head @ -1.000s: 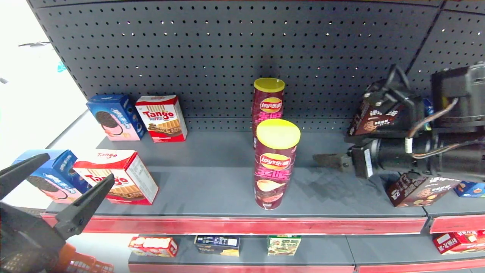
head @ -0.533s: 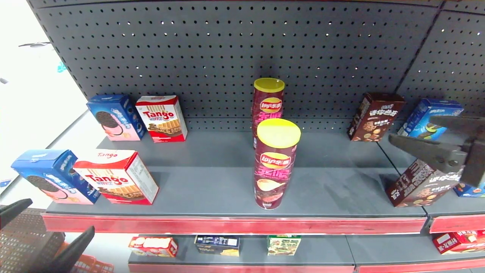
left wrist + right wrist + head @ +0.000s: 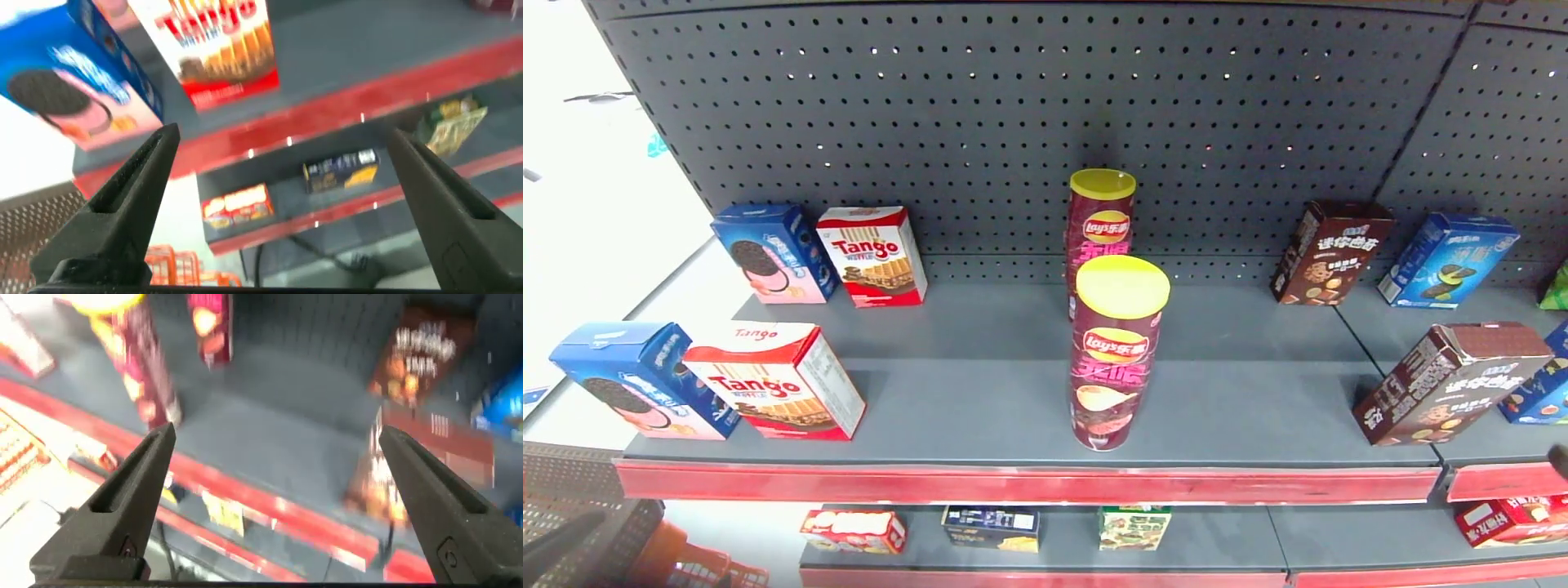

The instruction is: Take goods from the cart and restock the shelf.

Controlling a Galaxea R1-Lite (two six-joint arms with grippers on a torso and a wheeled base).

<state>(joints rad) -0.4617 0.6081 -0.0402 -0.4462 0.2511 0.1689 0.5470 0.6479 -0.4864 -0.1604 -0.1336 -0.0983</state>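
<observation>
Shelf (image 3: 980, 408), grey with a red front lip, carries the goods in two rows. At its middle the front chip can (image 3: 1117, 359) stands upright under a yellow lid, and the back chip can (image 3: 1100, 220) stands right behind it against the pegboard (image 3: 931, 106). Near the left front corner a blue cookie box (image 3: 641, 380) and a red wafer box (image 3: 776, 380) sit just beside each other. At the right front edge a brown biscuit box (image 3: 1450, 384) leans tilted, and an upright brown box (image 3: 1331, 253) stands at the back edge. A lower shelf (image 3: 1217, 539) holds three small boxes. Past the left front corner, low down, lies a dark mesh that is probably the cart (image 3: 580, 490), with an orange basket (image 3: 686, 563) next to it. The left gripper (image 3: 282, 135) hangs before the red lip near the left corner, jaws spread wide with nothing between them. The right gripper (image 3: 278, 431) hangs before the front edge, far to the right, past the tilted brown biscuit box, likewise spread wide and empty
</observation>
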